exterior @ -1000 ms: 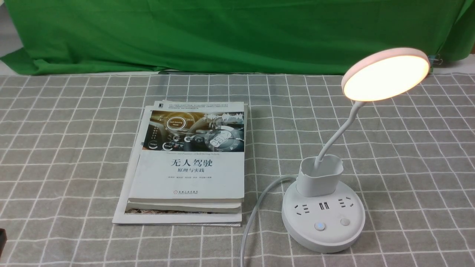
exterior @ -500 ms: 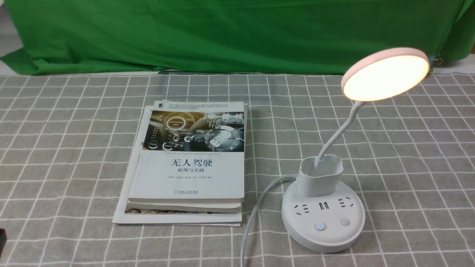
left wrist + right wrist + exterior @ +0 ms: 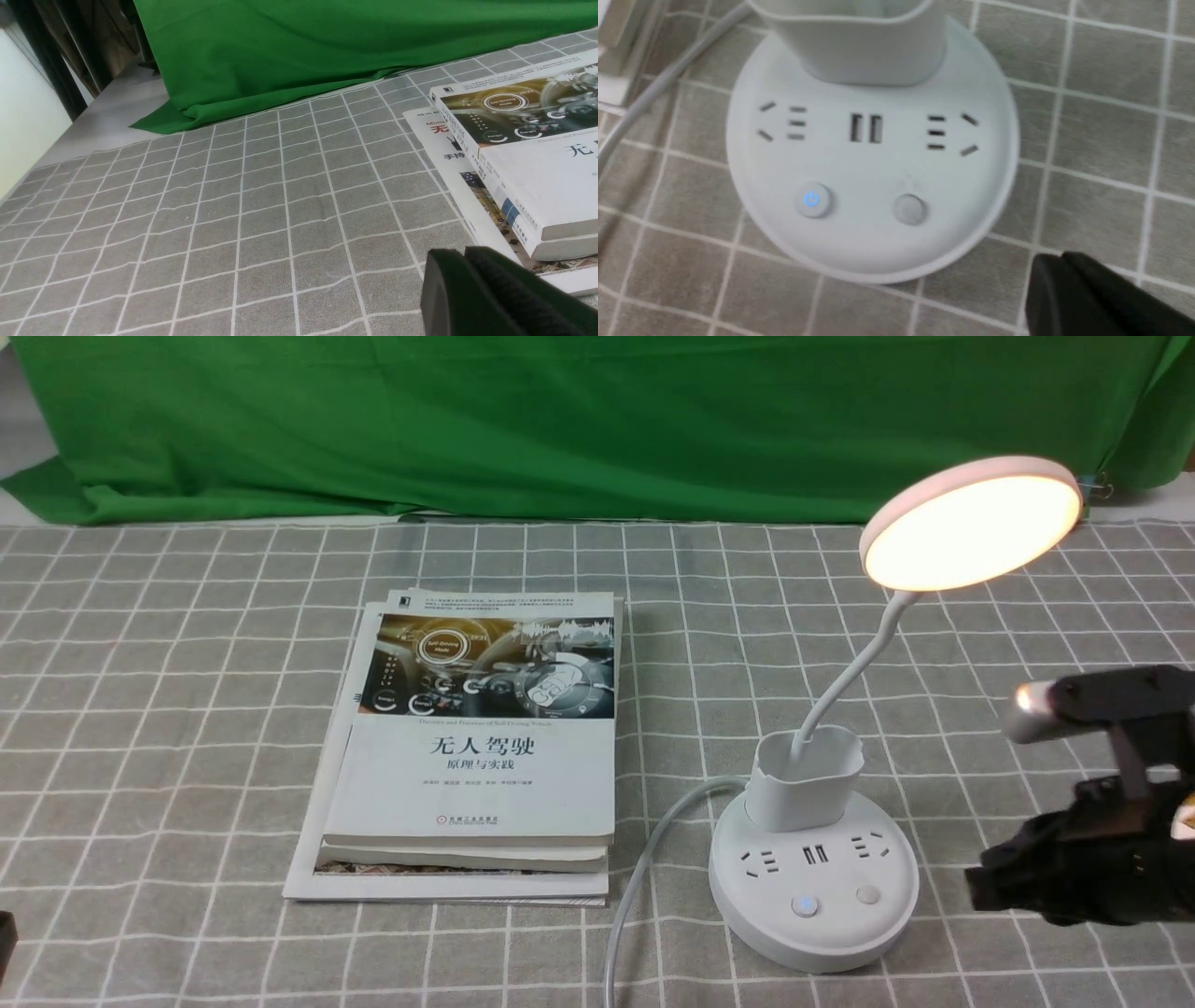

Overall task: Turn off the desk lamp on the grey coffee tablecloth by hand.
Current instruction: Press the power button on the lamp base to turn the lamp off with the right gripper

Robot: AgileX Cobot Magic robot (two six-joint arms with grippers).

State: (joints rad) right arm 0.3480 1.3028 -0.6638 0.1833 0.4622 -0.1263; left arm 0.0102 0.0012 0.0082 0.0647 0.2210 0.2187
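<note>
Right gripper [image 3: 1060,256] pressed together, likely for a button push. Desk lamp [image 3: 817,905], lit, stands just to its left on grey coffee tablecloth [image 3: 1008,616]; cup [image 3: 805,793] holds only the neck [image 3: 854,667], as far as visible. Left gripper [image 3: 461,252] also pressed together.

Glowing lamp head [image 3: 971,527], soft shadows, right-wrist blur

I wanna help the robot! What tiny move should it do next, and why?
Probably ease the right gripper left toward the two buttons on the base, because the lamp is lit and the gripper is right of it.
</note>
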